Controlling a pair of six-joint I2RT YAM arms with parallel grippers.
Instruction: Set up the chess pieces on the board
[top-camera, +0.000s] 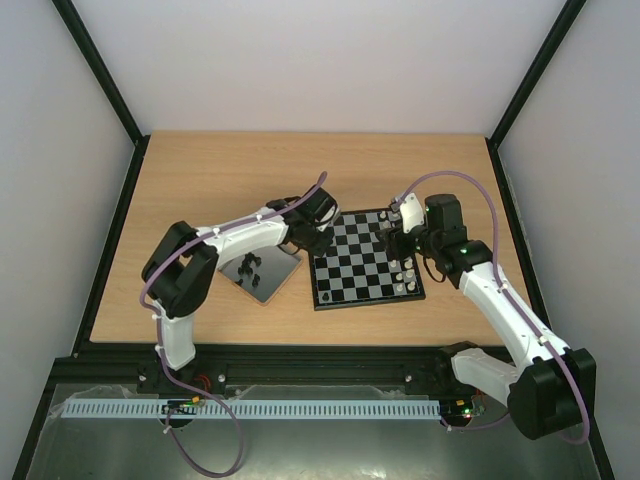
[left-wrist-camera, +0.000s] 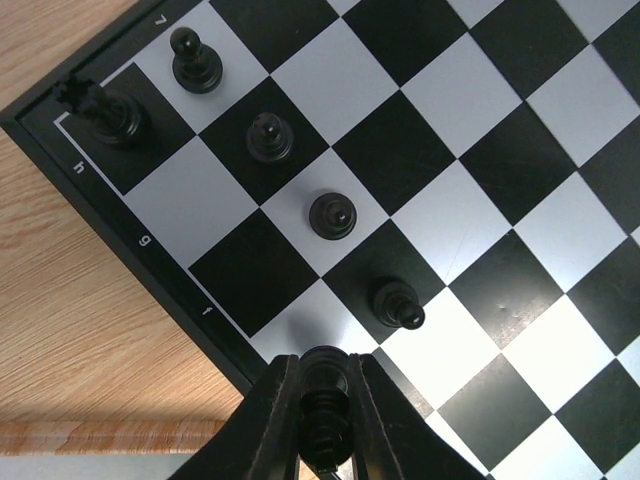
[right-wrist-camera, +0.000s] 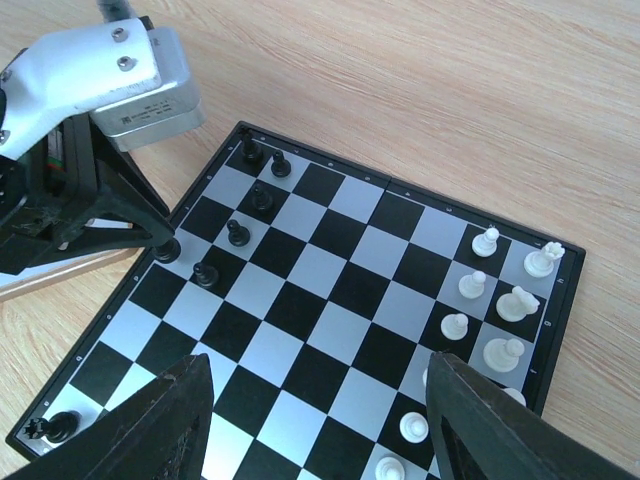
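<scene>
The board (top-camera: 352, 278) lies at mid-table. My left gripper (left-wrist-camera: 326, 405) is shut on a black piece (left-wrist-camera: 326, 385) and holds it upright over the board's left edge row; it also shows in the right wrist view (right-wrist-camera: 164, 246). Several black pieces (left-wrist-camera: 332, 214) stand along that edge, with a rook (left-wrist-camera: 105, 110) in the corner. Several white pieces (right-wrist-camera: 500, 300) stand along the opposite edge. My right gripper (right-wrist-camera: 320, 425) is open and empty, hovering above the board's right part (top-camera: 400, 242).
A plain grey tray (top-camera: 283, 283) with a few black pieces (top-camera: 248, 264) lies just left of the board, under the left arm. A lone black piece (right-wrist-camera: 60, 426) stands in the board's near-left corner. Black frame posts edge the table.
</scene>
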